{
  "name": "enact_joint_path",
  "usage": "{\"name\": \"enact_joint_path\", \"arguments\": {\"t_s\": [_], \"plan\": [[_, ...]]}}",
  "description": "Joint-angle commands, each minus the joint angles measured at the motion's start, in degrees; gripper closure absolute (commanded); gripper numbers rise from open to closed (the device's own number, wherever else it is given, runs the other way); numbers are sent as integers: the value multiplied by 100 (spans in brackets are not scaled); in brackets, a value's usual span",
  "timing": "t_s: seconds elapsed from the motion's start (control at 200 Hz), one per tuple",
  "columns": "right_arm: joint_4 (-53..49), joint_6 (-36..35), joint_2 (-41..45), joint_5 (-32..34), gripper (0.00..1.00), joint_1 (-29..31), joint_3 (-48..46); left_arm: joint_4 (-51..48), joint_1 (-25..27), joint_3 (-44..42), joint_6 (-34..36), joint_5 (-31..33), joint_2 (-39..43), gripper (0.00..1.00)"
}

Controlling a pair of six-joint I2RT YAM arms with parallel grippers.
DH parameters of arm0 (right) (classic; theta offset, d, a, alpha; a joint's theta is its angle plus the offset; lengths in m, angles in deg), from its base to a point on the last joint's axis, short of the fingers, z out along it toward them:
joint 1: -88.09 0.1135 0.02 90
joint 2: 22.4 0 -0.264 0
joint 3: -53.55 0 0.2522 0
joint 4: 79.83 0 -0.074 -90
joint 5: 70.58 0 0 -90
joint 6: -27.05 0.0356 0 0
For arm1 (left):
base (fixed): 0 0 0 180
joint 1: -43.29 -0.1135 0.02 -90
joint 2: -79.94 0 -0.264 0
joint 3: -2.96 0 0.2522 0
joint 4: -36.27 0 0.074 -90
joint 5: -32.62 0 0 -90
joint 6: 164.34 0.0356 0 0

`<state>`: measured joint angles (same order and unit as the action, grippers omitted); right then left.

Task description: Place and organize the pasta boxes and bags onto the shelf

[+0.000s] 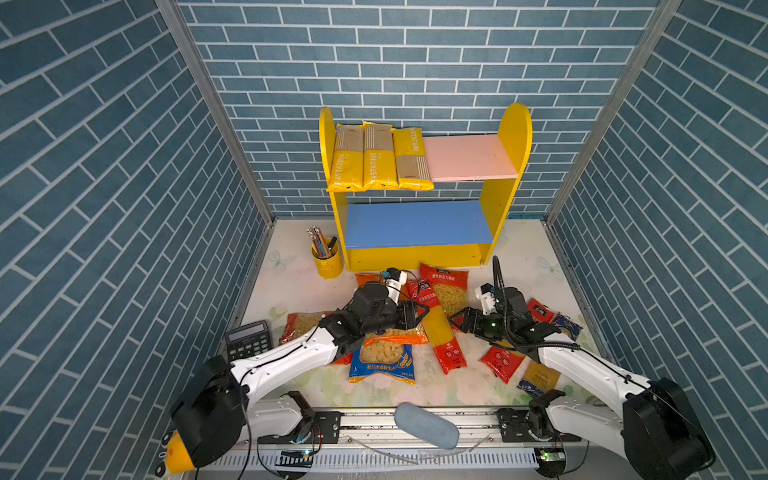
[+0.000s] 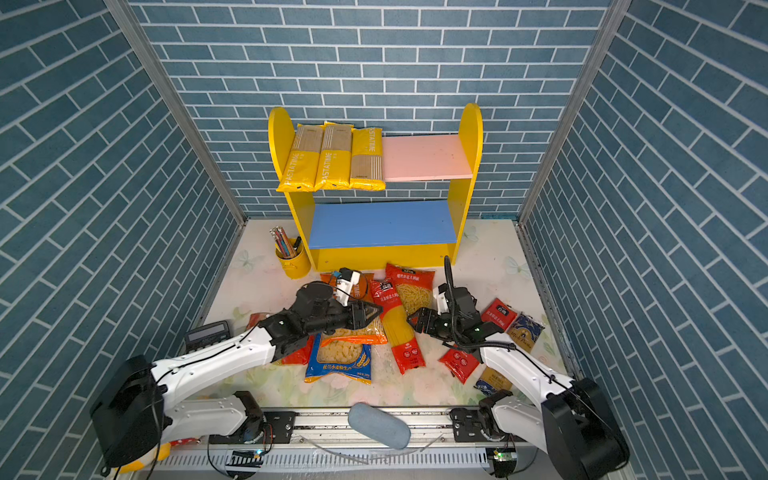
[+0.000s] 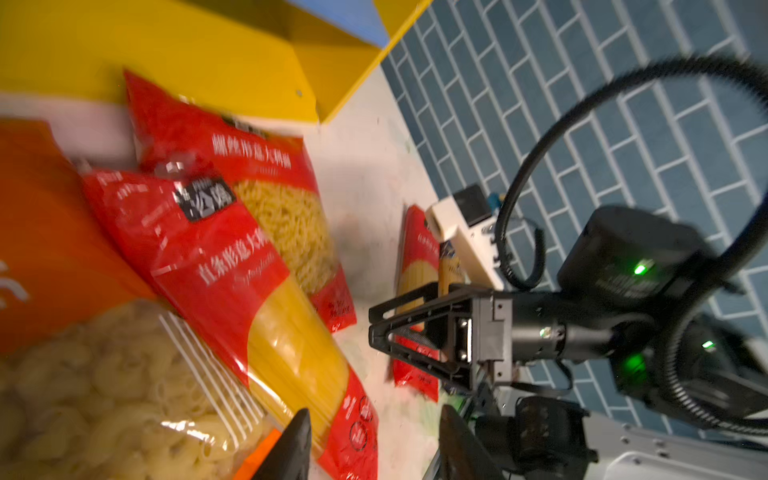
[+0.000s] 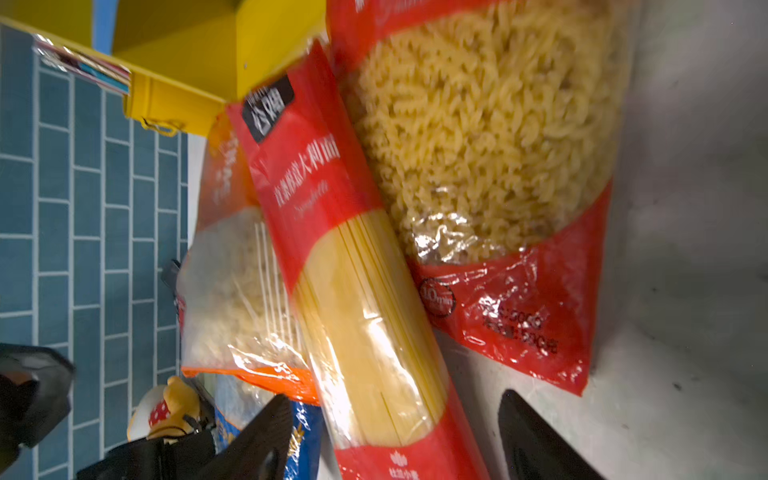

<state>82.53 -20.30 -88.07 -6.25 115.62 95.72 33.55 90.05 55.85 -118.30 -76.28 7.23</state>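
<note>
Pick-up step for red spaghetti pack (image 1: 439, 332) before shelf (image 1: 515, 137); left jaws, right jaws apart, empty. Next: clamp squarely, lift.

You're looking at a lab test booth: brick-print panels (image 1: 415, 62) in aluminium posts (image 1: 216, 108) wall in a small table (image 1: 299, 291) (floral cover), and the robot's arms (image 1: 282, 361) sit bolted to a bare metal rail (image 1: 365, 419).
</note>
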Motion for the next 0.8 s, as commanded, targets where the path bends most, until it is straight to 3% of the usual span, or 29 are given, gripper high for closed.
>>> {"name": "enact_joint_path", "arguments": {"t_s": [0.0, 0.47, 0.605, 0.72, 0.795], "plan": [[144, -476, -250, -466, 23, -65, -132, 446, 87, -228, -57, 82, -223, 49], [2430, -301, -1693, -1529, 39, 190, -467, 847, 55, -643, -152, 206, -616, 51], [3438, 25, -1841, -1686, 62, 364, -623, 707, -79, -702, -158, 221, -374, 51], [4048, 284, -1452, -1642, 85, 394, -862, 588, -388, -809, -201, 91, 28, 51], [4077, 375, -1072, -1556, 94, 429, -919, 462, -655, -846, -225, -59, 312, 50]]}}
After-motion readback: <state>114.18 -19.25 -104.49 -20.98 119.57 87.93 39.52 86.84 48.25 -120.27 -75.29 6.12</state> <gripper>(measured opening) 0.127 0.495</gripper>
